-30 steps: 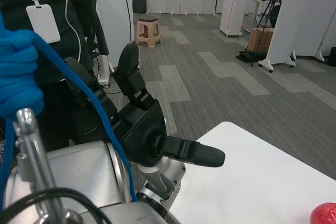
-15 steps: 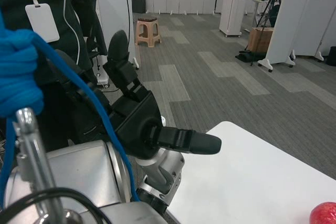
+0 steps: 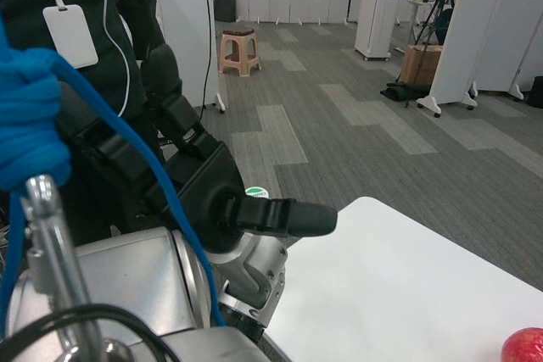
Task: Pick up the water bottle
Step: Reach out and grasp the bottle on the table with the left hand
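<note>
Head view: the left robot hand (image 3: 212, 201) fills the near left, raised off the tabletop (image 3: 399, 294), fingers spread apart and grasping nothing; one finger juts out level over the table's corner; the right robot hand is out of view; a small green-and-white cap (image 3: 255, 193), perhaps the water bottle's top, peeks just behind that finger, the rest hidden; the step looks like the approach; next the hand must drop and wrap the bottle.
</note>
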`<state>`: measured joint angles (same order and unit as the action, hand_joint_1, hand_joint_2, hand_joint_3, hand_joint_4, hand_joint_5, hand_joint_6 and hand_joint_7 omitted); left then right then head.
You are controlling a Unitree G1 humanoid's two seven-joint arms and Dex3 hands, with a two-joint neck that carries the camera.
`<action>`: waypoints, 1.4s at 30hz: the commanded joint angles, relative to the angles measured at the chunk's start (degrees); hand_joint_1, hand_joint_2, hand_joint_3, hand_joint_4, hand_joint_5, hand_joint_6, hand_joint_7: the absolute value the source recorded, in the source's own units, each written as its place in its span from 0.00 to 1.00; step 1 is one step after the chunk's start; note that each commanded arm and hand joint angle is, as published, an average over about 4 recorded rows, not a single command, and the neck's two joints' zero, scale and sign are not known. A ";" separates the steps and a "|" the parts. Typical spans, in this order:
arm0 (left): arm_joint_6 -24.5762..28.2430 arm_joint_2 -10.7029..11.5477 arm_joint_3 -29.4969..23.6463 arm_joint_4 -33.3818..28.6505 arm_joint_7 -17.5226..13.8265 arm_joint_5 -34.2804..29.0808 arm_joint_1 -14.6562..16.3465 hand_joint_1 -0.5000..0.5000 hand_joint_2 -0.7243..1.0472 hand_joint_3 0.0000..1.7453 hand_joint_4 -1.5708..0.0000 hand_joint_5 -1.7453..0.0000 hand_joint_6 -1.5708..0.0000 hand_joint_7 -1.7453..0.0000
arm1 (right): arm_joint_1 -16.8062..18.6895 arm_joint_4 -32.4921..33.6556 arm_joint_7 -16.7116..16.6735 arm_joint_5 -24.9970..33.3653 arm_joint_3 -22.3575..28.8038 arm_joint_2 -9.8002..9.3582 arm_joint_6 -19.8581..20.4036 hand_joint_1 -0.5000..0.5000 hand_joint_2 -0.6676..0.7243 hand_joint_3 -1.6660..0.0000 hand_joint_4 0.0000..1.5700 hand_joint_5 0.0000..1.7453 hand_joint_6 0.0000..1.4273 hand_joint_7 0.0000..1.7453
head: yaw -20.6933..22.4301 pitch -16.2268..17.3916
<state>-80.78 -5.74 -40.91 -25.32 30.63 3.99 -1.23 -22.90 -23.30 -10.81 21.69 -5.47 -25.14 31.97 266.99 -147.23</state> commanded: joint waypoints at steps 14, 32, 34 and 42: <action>0.05 1.17 -3.56 -0.96 7.30 -1.97 1.67 0.00 0.35 0.05 1.00 0.47 1.00 0.96 | 0.40 0.58 -0.17 0.81 0.07 -0.78 1.07 0.08 0.82 1.00 0.00 0.00 0.00 0.00 | -0.52 0.51; -0.12 1.70 -8.70 -1.05 12.31 -2.06 4.66 0.00 0.35 0.05 1.00 0.47 1.00 0.96 | 0.75 0.82 -0.17 1.16 0.02 -0.98 1.16 0.08 0.82 1.00 0.00 0.00 0.00 0.00 | -0.32 0.83; -0.08 1.81 -9.38 -1.05 12.61 -2.19 5.27 0.00 0.35 0.05 1.00 0.47 1.00 0.96 | 0.75 0.80 -0.17 1.16 0.00 -1.05 1.16 0.08 0.82 1.00 0.00 0.00 0.00 0.00 | -0.32 0.83; -0.10 2.47 -12.61 -1.05 14.20 -2.50 7.18 0.00 0.35 0.05 1.00 0.47 1.00 0.96 | 0.75 0.78 -0.17 1.16 -0.07 -1.14 1.16 0.08 0.82 1.00 0.00 0.00 0.00 0.00 | -0.43 0.88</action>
<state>-80.92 -4.15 -53.09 -25.72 44.27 1.74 5.47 -22.66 -22.70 -10.82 22.53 -5.48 -25.64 32.39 266.58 -146.35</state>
